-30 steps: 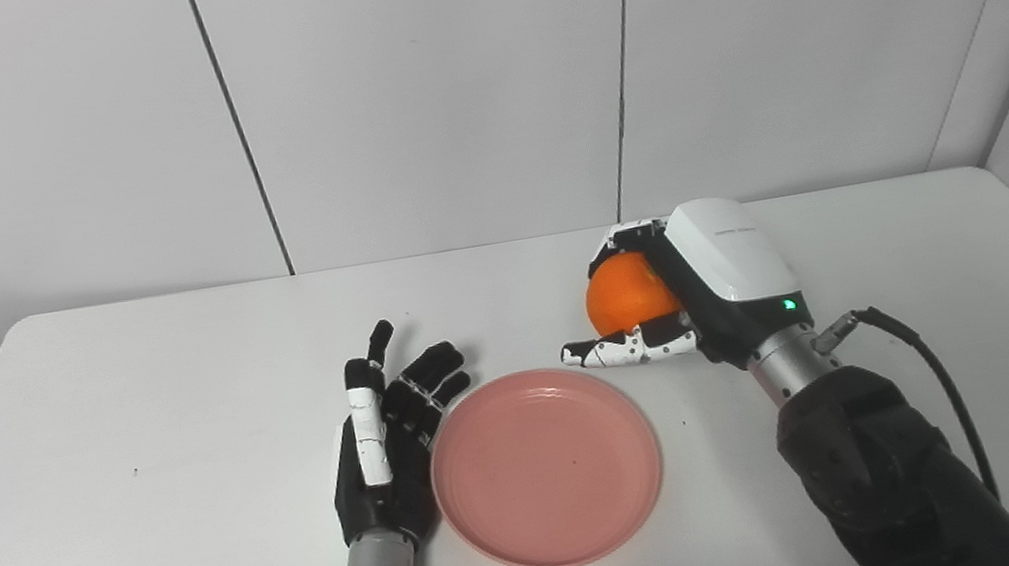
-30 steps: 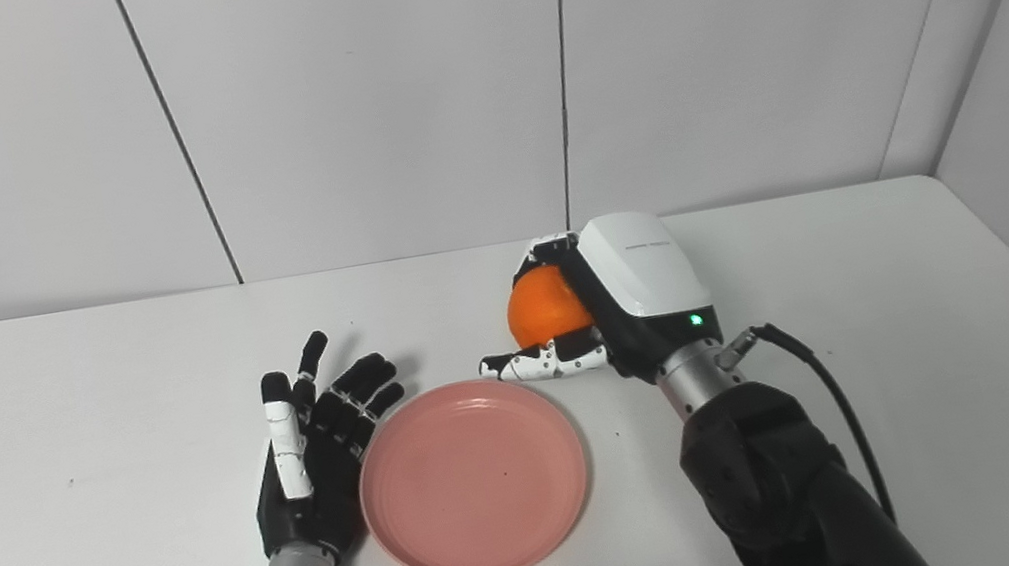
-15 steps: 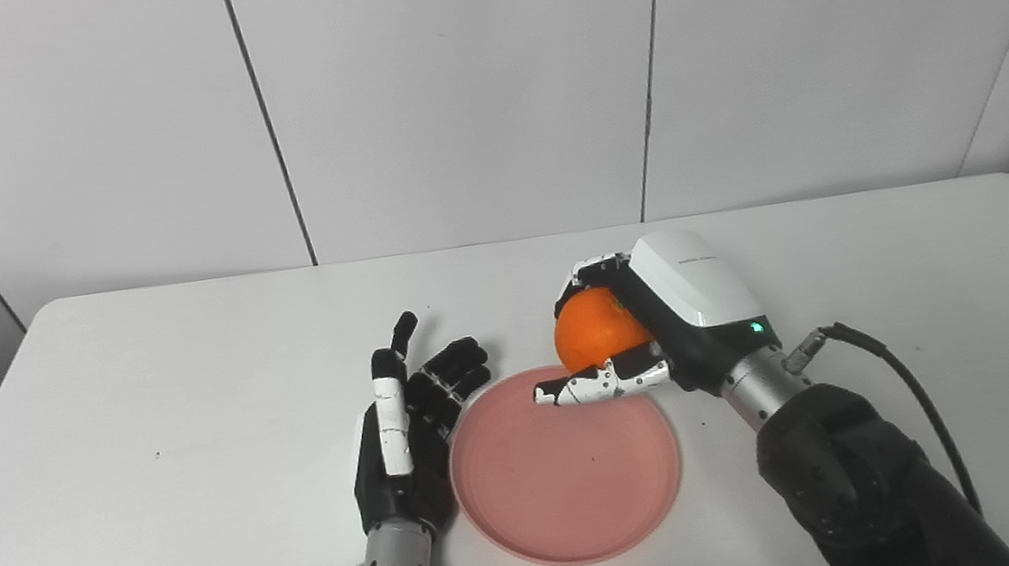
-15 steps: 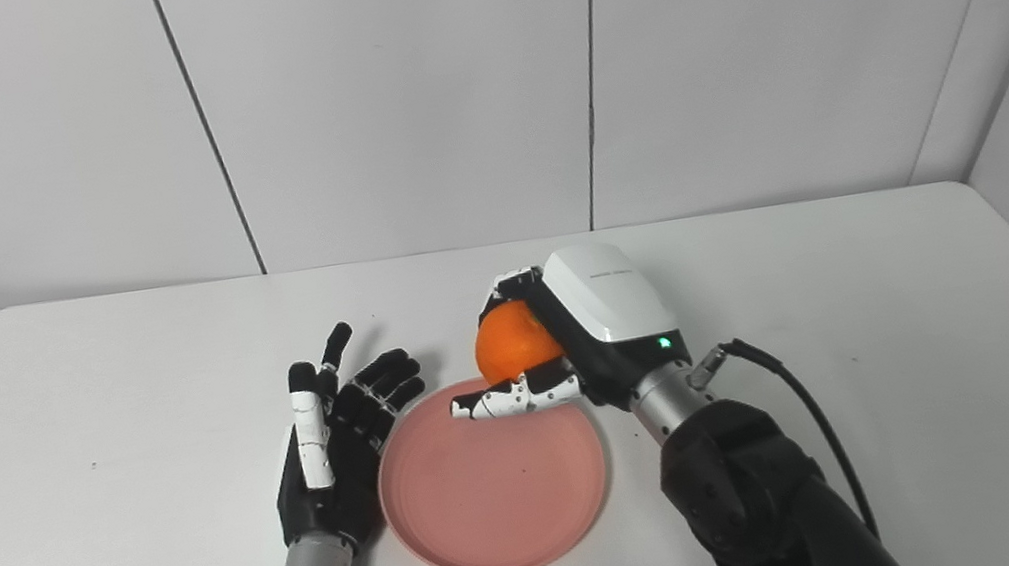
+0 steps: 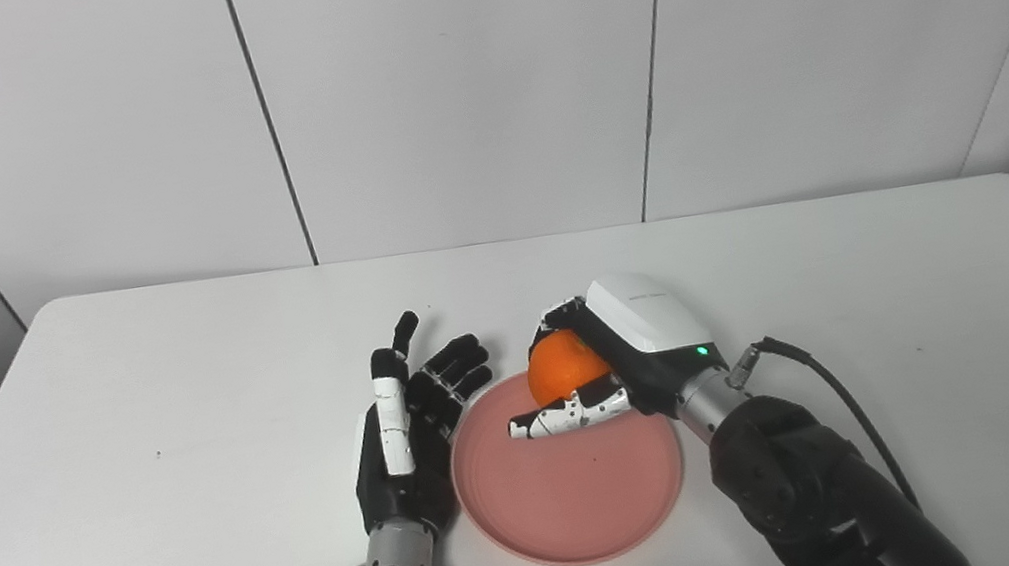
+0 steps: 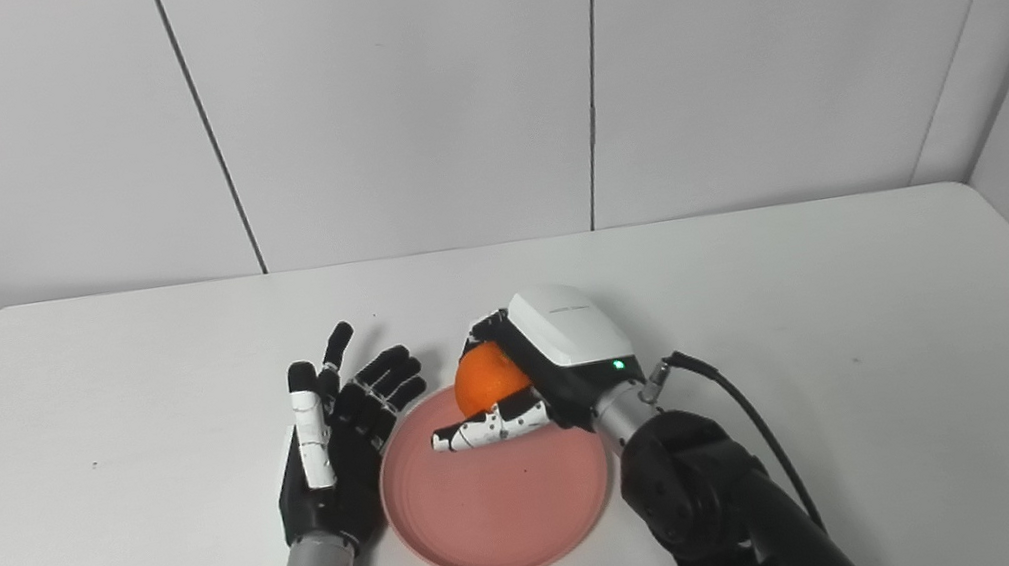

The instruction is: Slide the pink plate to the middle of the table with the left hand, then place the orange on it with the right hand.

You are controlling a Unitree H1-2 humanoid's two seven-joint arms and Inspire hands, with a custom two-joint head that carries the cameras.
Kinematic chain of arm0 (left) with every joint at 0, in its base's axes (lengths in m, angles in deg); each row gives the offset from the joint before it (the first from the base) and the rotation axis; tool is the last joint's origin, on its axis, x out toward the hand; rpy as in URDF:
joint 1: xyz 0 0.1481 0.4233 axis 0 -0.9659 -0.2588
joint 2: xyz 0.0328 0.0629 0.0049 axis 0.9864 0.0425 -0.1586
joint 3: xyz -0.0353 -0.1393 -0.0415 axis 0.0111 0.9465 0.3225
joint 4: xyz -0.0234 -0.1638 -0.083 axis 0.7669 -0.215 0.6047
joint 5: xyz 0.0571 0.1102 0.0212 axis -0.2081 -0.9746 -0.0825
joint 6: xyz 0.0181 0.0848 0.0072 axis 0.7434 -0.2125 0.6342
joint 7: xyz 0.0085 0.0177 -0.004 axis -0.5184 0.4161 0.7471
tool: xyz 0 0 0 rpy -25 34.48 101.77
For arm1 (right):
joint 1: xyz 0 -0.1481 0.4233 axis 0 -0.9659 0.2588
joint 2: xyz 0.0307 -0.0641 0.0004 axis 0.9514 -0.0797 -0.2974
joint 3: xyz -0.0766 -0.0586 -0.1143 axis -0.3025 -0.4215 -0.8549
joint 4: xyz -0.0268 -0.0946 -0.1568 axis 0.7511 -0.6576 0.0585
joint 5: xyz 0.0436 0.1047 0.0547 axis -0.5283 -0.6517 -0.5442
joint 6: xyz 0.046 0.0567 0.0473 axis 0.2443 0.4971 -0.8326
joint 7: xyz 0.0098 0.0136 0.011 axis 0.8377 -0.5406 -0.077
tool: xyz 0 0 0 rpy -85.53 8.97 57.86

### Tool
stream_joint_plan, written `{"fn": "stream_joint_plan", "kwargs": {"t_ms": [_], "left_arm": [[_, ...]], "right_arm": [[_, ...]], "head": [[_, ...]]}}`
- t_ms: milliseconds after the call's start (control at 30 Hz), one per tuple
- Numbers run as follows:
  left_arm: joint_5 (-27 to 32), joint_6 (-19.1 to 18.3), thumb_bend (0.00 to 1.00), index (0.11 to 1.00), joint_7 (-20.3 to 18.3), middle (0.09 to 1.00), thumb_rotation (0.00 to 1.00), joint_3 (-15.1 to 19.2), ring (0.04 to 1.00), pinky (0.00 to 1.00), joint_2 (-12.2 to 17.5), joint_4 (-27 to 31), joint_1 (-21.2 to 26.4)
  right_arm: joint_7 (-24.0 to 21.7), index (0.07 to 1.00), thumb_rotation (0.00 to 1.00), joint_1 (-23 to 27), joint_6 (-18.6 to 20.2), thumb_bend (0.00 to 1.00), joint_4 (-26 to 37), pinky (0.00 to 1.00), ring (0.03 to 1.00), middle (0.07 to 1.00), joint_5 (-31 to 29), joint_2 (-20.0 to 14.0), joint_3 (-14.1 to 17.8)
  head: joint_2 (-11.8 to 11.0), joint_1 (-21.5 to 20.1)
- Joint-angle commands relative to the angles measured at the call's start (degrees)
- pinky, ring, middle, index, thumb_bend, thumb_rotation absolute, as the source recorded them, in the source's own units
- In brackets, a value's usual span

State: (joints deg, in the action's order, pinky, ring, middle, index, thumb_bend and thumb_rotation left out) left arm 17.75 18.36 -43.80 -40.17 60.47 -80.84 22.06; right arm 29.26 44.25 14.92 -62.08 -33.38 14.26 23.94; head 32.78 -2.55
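Observation:
A pink plate lies on the white table, near its middle and close to the front edge. My right hand is shut on the orange and holds it over the plate's far rim, thumb stretched out over the plate. Whether the orange touches the plate I cannot tell. My left hand rests open, palm toward the plate, right beside the plate's left rim, fingers spread and holding nothing.
Grey wall panels stand behind the table's far edge. A black cable runs from my right wrist along the forearm. Bare table surface extends to the left and right of both arms.
My right hand has carried the orange left and toward me, from beyond the plate to over its far rim, and lower. The left hand has stayed beside the plate. The camera shifted early on.

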Motion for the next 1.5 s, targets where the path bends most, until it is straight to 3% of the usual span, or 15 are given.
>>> {"fn": "stream_joint_plan", "kwargs": {"t_ms": [0, 267, 633, 833, 1033, 1233, 1333, 1367, 1467], "left_arm": [[-0.5, -1.9, 0.9, 0.937, 1.7, 0.681, 0.81, 0.1, 0.713, 0.72, -2.5, -2.7, -0.8], [-1.0, -2.6, 0.9, 0.932, 1.8, 0.715, 0.82, -0.4, 0.717, 0.72, -2.4, -2.2, -1.0], [-0.9, -1.7, 0.9, 0.928, 1.3, 0.752, 0.82, -0.1, 0.754, 0.74, -2.5, -3.6, -0.4], [-1.2, -1.8, 0.91, 0.933, 1.2, 0.726, 0.83, -0.3, 0.734, 0.74, -2.4, -3.7, -0.3], [-0.8, -2.3, 0.91, 0.929, 1.4, 0.721, 0.82, -0.1, 0.731, 0.73, -2.6, -3.2, -0.5], [-0.5, -1.6, 0.93, 0.936, 0.9, 0.704, 0.8, 0.2, 0.699, 0.72, -2.3, -4.4, 0.0], [-0.8, -1.3, 0.92, 0.933, 1.1, 0.706, 0.8, 0.2, 0.693, 0.73, -2.3, -4.4, 0.1], [-0.8, -1.1, 0.92, 0.932, 1.2, 0.701, 0.8, 0.3, 0.685, 0.72, -2.3, -4.6, 0.1], [-1.3, -0.4, 0.92, 0.925, 1.5, 0.713, 0.79, 0.3, 0.688, 0.7, -2.5, -5.2, 0.3]], "right_arm": [[0.8, 0.351, 0.43, 2.7, -2.2, 0.5, 0.6, 0.16, 0.213, 0.279, 0.4, 0.6, -0.1], [-0.8, 0.401, 0.44, 2.6, -2.3, 0.49, -0.9, 0.18, 0.241, 0.31, 2.4, 0.0, -3.1], [-2.6, 0.426, 0.49, 2.2, -1.9, 0.5, -1.6, 0.23, 0.293, 0.361, 3.6, 0.1, -4.8], [-3.9, 0.565, 0.47, 1.7, -1.3, 0.49, -0.9, 0.29, 0.374, 0.458, 3.6, 0.0, -5.1], [-4.2, 0.583, 0.44, 1.3, -1.3, 0.5, -0.6, 0.26, 0.338, 0.431, 3.9, 0.2, -4.9], [-4.2, 0.586, 0.52, 1.3, -1.8, 0.58, -1.3, 0.19, 0.259, 0.345, 2.5, 0.4, -4.3], [-4.9, 0.489, 0.61, 1.6, -1.7, 0.67, -1.2, 0.15, 0.206, 0.282, 2.2, 0.0, -4.4], [-5.2, 0.433, 0.64, 1.7, -1.8, 0.71, -1.2, 0.15, 0.208, 0.282, 1.9, -0.1, -4.4], [-6.3, 0.51, 0.77, 2.0, -1.6, 0.85, -0.9, 0.23, 0.301, 0.385, 1.6, -0.6, -4.3]], "head": [[0.1, 0.0], [0.6, -0.2], [0.6, -0.6], [0.5, -0.7], [0.5, -0.8], [0.4, -1.1], [0.4, -1.1], [0.1, -1.2], [0.1, -1.3]]}}
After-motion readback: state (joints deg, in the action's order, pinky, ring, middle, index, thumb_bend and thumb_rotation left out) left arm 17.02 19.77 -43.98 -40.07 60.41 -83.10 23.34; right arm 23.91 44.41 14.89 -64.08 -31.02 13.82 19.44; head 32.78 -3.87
